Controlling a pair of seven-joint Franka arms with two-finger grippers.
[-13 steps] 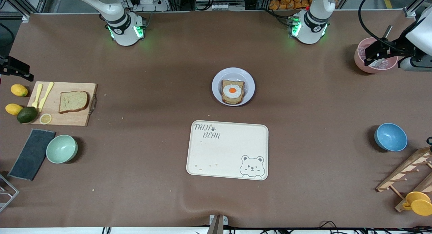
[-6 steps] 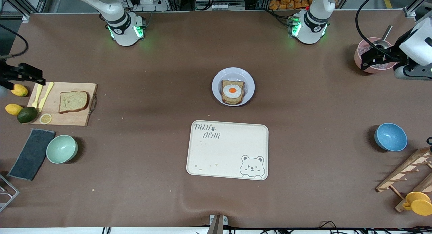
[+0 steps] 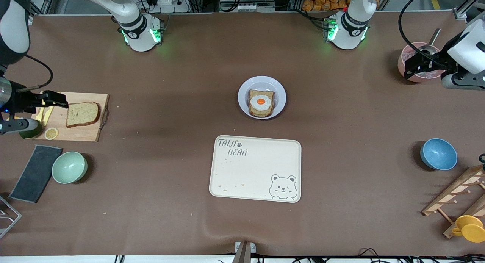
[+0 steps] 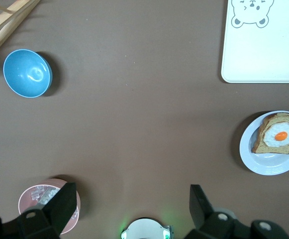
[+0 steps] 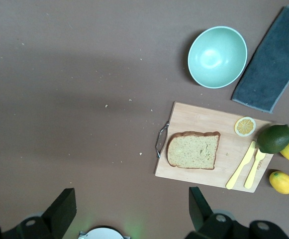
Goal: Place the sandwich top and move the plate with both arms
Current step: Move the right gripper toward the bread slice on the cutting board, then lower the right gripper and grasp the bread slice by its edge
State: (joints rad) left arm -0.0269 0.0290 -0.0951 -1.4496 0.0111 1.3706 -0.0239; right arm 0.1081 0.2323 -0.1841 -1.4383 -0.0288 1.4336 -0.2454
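The right gripper point(image 3: 57, 100) hangs with its jaws spread wide and empty over the wooden cutting board point(image 3: 89, 133), at the board's end where the yellow cutlery point(image 5: 247, 168) lies. The sandwich top point(image 3: 82, 114) lies flat on the same board, just beside the gripper toward the board's metal handle point(image 3: 104, 117), its rounded crust edge facing that handle. This arm is plainly the nearer one to the slice. The slice has bare board on all sides, so I judge there is room to come down over it.

From there the plate point(image 3: 279, 89), carrying the egg-topped slice point(image 3: 261, 103), sits well apart toward the middle of the surface point(image 3: 170, 85), with open room between.

The left gripper point(image 3: 416, 68), likewise wide open and empty, waits over the pink bowl point(image 3: 405, 60); the plate lies well apart from it too.
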